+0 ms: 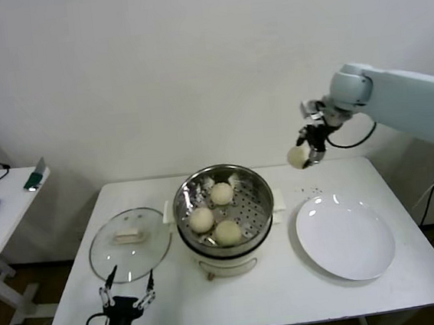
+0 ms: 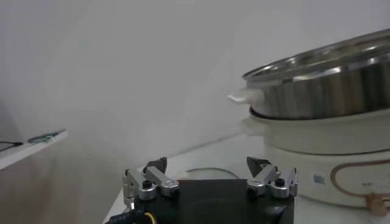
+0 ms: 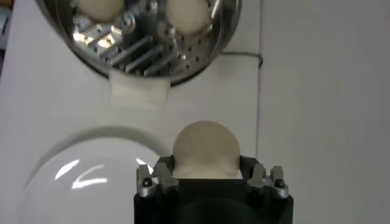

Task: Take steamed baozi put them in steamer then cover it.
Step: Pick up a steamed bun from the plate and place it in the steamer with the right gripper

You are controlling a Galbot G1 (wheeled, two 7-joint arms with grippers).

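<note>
At the near edge of the table (image 1: 276, 295) the left gripper (image 1: 127, 289) waits low, its fingers spread wide with nothing between them, just in front of the cover (image 1: 129, 243), which lies flat on the tabletop with its cream handle up. Beside the cover, toward the middle of the table, stands the steamer (image 1: 225, 210); three steamed baozi (image 1: 201, 220) sit on its perforated floor (one at the back, two nearer the front). To the steamer's right lies a flat white plate (image 1: 346, 236). Up above the table's far right part, the right gripper (image 1: 309, 151) is clamped on the fourth baozi (image 3: 206, 148), which is lifted clear of the plate; the right wrist view shows it squeezed between the jaws.
</note>
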